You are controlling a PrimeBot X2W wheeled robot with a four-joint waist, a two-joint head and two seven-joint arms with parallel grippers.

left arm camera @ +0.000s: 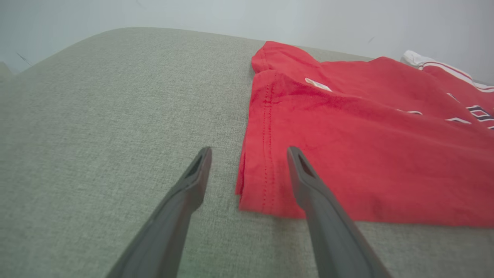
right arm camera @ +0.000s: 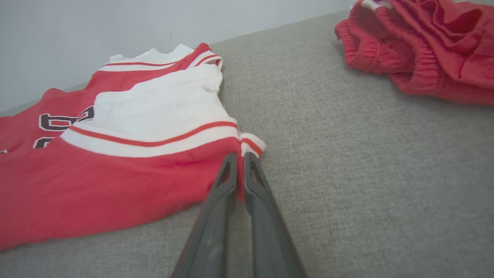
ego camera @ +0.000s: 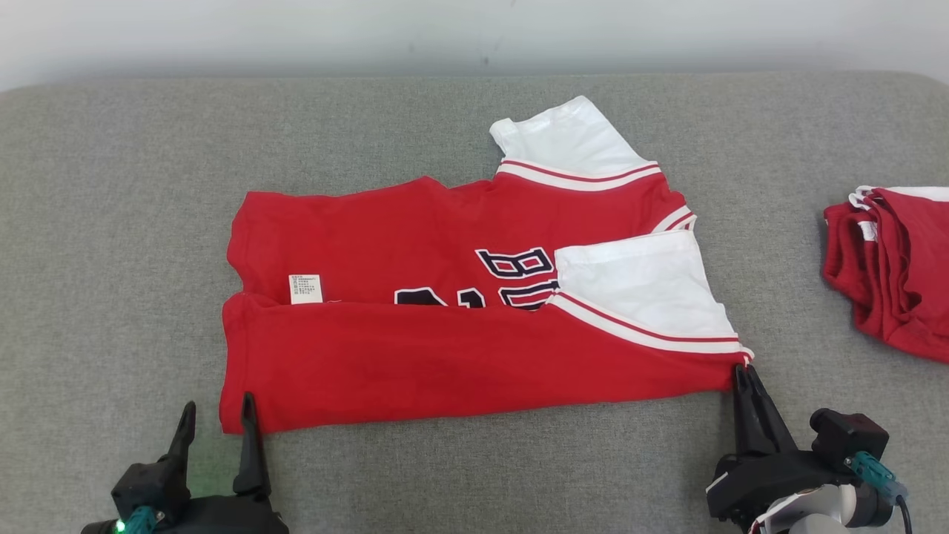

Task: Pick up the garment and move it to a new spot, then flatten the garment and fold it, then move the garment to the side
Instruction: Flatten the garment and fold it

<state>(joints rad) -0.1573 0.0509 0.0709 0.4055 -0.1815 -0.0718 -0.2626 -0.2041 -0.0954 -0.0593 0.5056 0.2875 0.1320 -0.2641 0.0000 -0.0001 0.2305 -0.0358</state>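
Head view: garment [ego camera: 460, 334] flat just ahead of right tool [ego camera: 744, 371], which pinches its shoulder corner; left tool [ego camera: 218, 404] spread astride hem corner. 1st fold looks done (near edge turned over); next fold + move aside remain.

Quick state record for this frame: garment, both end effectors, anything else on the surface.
garment: red jersey, flat, near long edge folded over the front, lettering partly covered
left end effector: open, straddling the near left hem corner
right end effector: shut on the near right corner
surface: grey padded surface
other: red garment pile to the right, apart from the jersey
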